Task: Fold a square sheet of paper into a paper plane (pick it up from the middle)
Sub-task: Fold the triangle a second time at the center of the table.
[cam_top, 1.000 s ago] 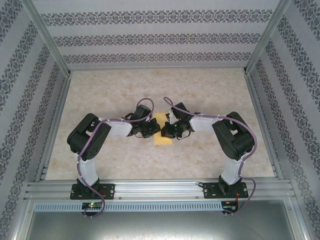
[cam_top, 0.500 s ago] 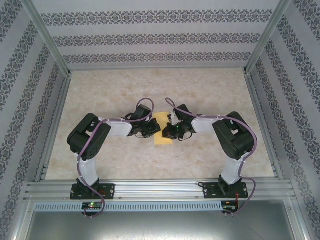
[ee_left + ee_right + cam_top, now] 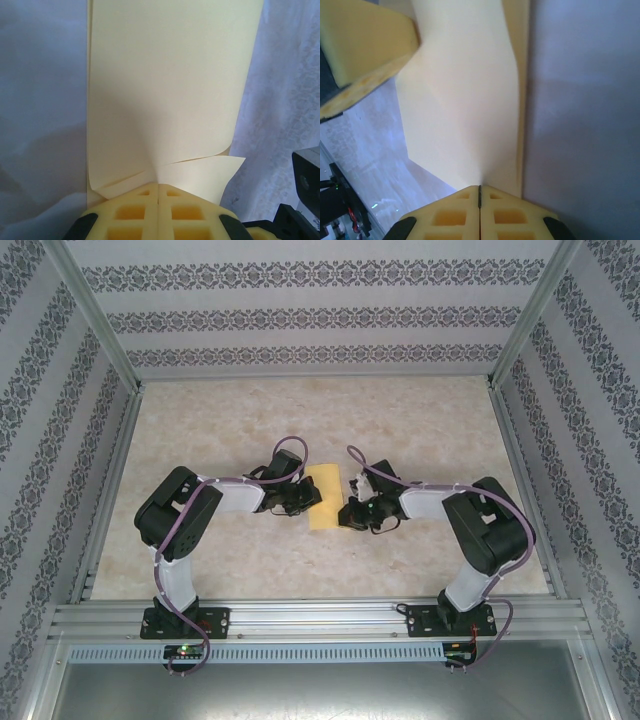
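Beside the paper [image 3: 326, 502], left arm [image 3: 235, 495] elbow-out.

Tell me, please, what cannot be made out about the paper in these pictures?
Top view: the paper is small; the left hand and right hand cover parts of its side edges.
Left wrist: its far edge is cut off by the frame's top; the closed fingers hide the pinched part.
Right wrist: a blurred yellow pad hides its upper left part.

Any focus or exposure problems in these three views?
Top external: evenly lit, sharp, no glare. Left wrist: paper crisp, table behind it blurred. Right wrist: left gripper's finger out of focus top-left, paper pale and nearly featureless.
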You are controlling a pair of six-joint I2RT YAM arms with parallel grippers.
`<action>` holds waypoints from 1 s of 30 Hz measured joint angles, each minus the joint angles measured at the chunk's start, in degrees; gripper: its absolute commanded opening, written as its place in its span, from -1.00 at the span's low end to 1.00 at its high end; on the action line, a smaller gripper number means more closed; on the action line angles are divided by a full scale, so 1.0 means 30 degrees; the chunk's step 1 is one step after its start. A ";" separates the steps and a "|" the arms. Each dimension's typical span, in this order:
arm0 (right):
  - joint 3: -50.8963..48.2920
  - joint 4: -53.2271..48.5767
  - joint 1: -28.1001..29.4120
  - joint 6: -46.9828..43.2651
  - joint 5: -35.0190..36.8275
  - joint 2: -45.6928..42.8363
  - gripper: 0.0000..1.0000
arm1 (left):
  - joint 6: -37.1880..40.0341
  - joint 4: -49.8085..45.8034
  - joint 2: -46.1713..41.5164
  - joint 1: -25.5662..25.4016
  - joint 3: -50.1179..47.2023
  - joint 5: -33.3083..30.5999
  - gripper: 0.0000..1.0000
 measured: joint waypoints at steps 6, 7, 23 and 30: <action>-0.1035 -0.0117 -0.0692 0.0117 -0.0328 -0.0969 -0.86 | 0.0000 0.0007 0.0051 0.0000 0.0044 0.0036 -1.00; -0.1042 -0.0357 -0.0729 0.0117 -0.0328 -0.1100 -0.86 | 0.0000 0.0000 0.0058 0.0000 0.0073 0.0029 -1.00; 0.2178 -0.0313 -0.0510 0.0481 -0.0342 0.0721 -0.86 | 0.0022 -0.0066 0.0160 0.0000 0.0277 0.0029 -1.00; 0.1668 0.0000 -0.0080 0.0452 -0.0335 0.1523 -0.95 | 0.0087 -0.0073 0.0168 0.0000 0.0313 0.0087 -0.85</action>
